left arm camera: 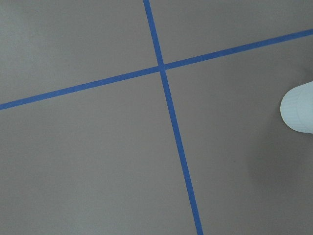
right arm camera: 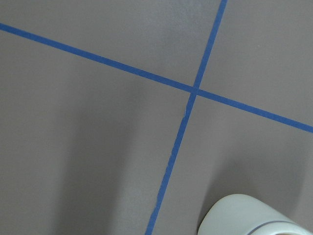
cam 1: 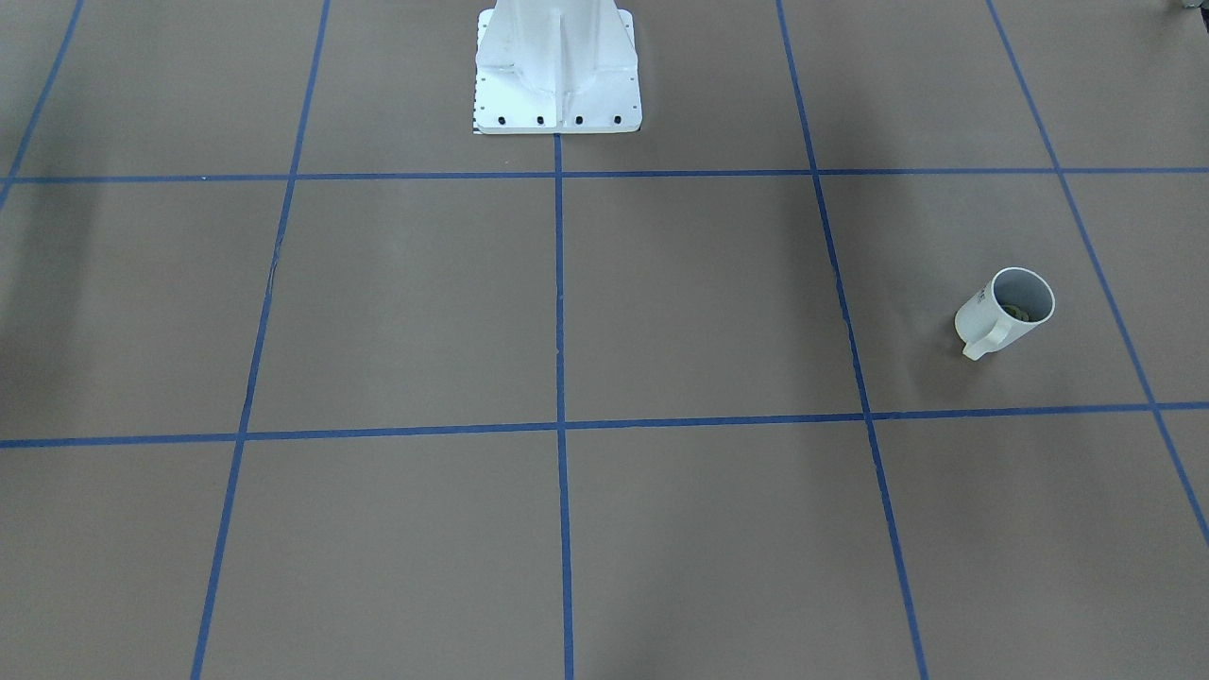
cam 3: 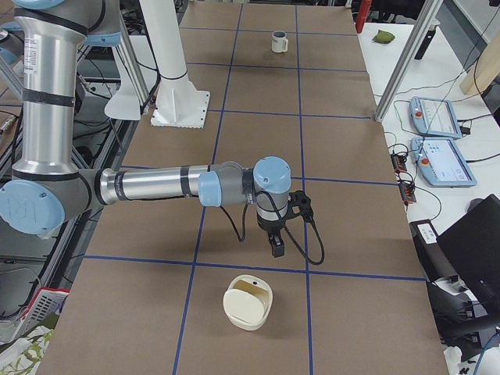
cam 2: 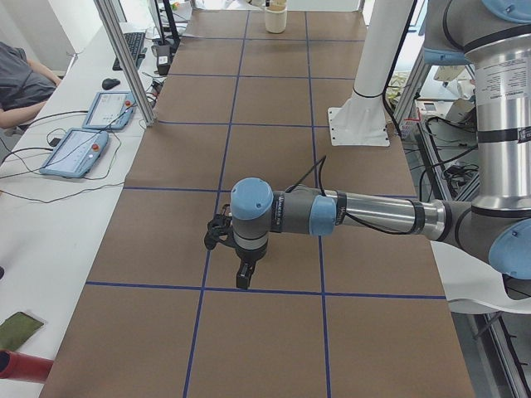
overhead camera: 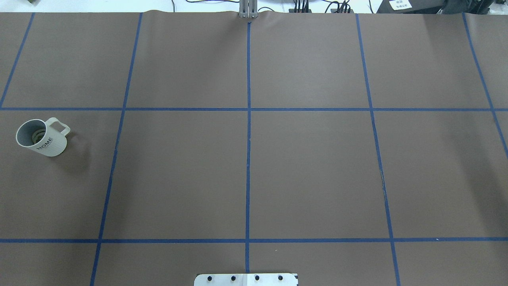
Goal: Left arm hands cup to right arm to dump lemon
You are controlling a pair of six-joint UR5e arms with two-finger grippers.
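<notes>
The cup (overhead camera: 49, 145) stands upright on the brown table (overhead camera: 309, 174), far out on the robot's left, in the middle row of squares marked with blue tape (overhead camera: 248, 159). Its loop handle points away from the robot and toward the centre, and the black "HOME" faces the robot's side. The lemon (overhead camera: 37, 136) lies inside, on the bottom of the cup, a dull yellow-green piece well below the rim.

The left arm (cam 2: 373, 215) stretches out level above the left end of the table, with its wrist turned down so the left gripper (cam 2: 241, 278) points at the surface. It shows only from the side, so I cannot tell whether its fingers are spread or pressed together. From that end the arm hides the cup.

The right arm (cam 3: 156, 185) holds the same pose over the right end, a black cable looping from its wrist. The right gripper (cam 3: 276, 248) hangs near a cream container (cam 3: 248, 303) – again, its fingers cannot be judged.

A white pedestal (cam 1: 557, 71) stands at the middle of the robot's edge of the table
</notes>
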